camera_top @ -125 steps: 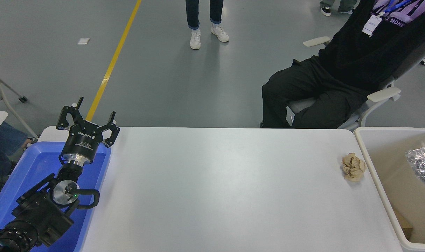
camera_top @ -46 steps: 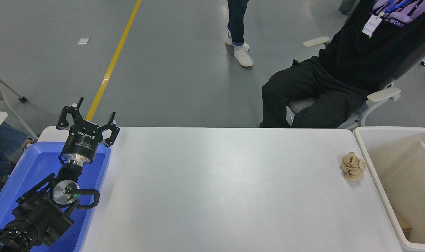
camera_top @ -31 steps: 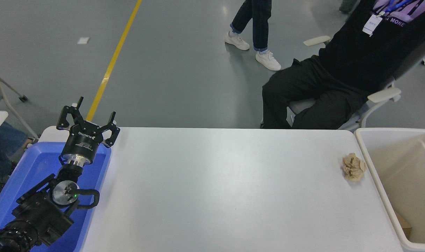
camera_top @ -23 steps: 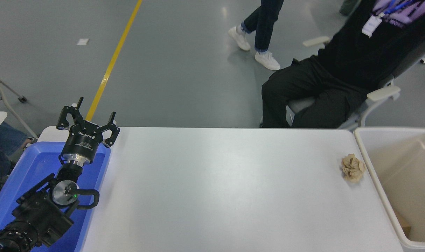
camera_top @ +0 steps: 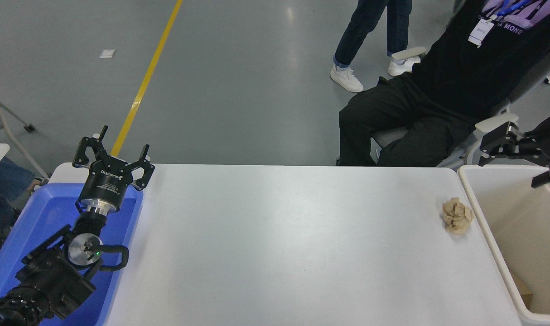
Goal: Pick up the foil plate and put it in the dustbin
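Note:
The foil plate is hidden from the head view. The dustbin [camera_top: 481,213], a cream bin with a thick rim, stands at the table's right end, and only plain walls and a bit of brown card show inside it. My right gripper [camera_top: 514,166] reaches in from the right edge, open and holding nothing, over the dustbin's far rim. My left gripper [camera_top: 113,150] is parked open over the blue tub [camera_top: 35,213] at the lower left.
A crumpled tan paper ball [camera_top: 457,215] lies on the white table [camera_top: 284,240] just left of the dustbin. A person in black sits on a chair [camera_top: 497,122] beyond the table's far right corner. Another person walks across the floor behind.
The foil plate seen at the dustbin's right edge 2.7 s ago no longer shows. My right gripper has come into view over the bin, open. The walking person moved right.

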Available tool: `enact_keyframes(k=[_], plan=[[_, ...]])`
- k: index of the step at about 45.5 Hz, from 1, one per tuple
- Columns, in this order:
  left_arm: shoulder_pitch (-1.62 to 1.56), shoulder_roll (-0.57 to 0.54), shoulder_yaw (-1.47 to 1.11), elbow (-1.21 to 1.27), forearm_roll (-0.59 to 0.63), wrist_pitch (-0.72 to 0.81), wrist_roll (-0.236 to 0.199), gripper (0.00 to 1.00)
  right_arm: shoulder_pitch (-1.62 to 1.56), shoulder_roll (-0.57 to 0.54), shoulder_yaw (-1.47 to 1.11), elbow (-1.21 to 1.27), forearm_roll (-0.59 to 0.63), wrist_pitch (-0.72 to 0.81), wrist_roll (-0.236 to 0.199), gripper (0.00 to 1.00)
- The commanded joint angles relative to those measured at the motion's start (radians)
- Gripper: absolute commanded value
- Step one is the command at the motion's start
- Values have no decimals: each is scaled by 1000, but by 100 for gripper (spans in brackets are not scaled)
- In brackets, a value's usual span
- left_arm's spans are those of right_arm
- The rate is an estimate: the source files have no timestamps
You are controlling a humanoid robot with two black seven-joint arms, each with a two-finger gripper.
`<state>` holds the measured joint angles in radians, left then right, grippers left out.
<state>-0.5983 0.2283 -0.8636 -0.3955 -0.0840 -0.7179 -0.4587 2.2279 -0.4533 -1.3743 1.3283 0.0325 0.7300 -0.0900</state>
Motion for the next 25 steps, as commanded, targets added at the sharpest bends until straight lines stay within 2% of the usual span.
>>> enact_keyframes(k=[1, 13, 25], plan=[[0, 0, -2, 0, 0, 0, 0, 98, 58, 85, 73, 40, 0, 55, -2, 100], [0, 0, 0, 0, 1, 0, 0, 98, -5, 107, 64, 9, -2, 55, -4, 100], [0, 0, 0, 0, 1, -2, 0, 98, 95, 159, 32, 6, -3, 55, -19, 100]])
